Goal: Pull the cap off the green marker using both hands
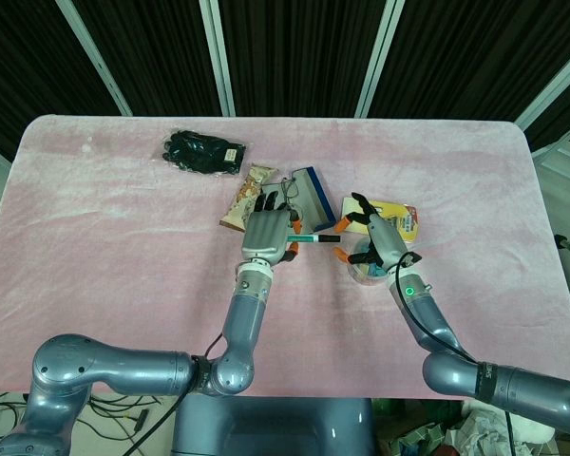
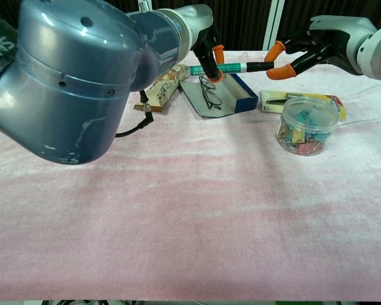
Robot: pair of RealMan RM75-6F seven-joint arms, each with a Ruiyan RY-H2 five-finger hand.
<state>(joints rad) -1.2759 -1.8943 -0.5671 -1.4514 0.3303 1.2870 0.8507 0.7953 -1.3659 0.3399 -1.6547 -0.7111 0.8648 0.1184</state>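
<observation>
My left hand (image 1: 269, 233) grips the green marker (image 1: 310, 239) by its barrel and holds it level above the table. In the chest view the left hand (image 2: 205, 56) has the teal marker (image 2: 227, 67) pointing right, with the black cap (image 2: 260, 65) at the free end. My right hand (image 2: 308, 46) is just right of the cap, fingers apart. One orange fingertip (image 2: 279, 46) is above the cap's end and another is below it, neither clearly touching. The head view shows the right hand (image 1: 372, 236) close to the marker's tip.
Under the marker lies an open blue glasses case (image 2: 232, 95) with glasses. A snack bar (image 2: 163, 84) sits to its left. A clear round tub of clips (image 2: 304, 124) and a yellow packet (image 2: 301, 98) are under the right hand. Black gloves (image 1: 203, 152) lie far back.
</observation>
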